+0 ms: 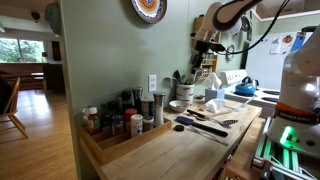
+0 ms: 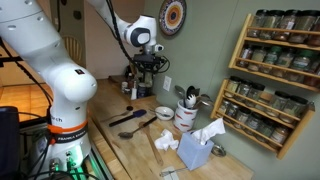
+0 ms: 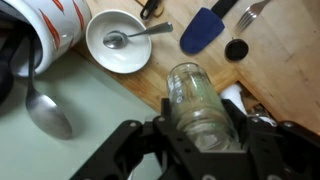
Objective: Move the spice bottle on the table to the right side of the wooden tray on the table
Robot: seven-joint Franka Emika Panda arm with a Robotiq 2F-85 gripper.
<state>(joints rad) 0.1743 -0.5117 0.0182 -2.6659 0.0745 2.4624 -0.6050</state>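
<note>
My gripper (image 3: 200, 128) is shut on a clear glass spice bottle (image 3: 190, 88), which lies tilted between the black fingers in the wrist view. In both exterior views the gripper (image 1: 205, 58) (image 2: 148, 68) hangs well above the back of the light-wood table (image 1: 195, 145), near the wall. The long wooden tray (image 1: 125, 150) sits on the table along the wall and holds several spice jars and bottles. The gripper is apart from the tray, further along the table.
Below the gripper are a white bowl with a spoon (image 3: 118, 42), a blue spatula (image 3: 203, 30), a utensil crock (image 3: 55, 25) and a loose spoon (image 3: 45, 110). A tissue box (image 2: 195, 148) and a wall spice rack (image 2: 270, 80) are also in view.
</note>
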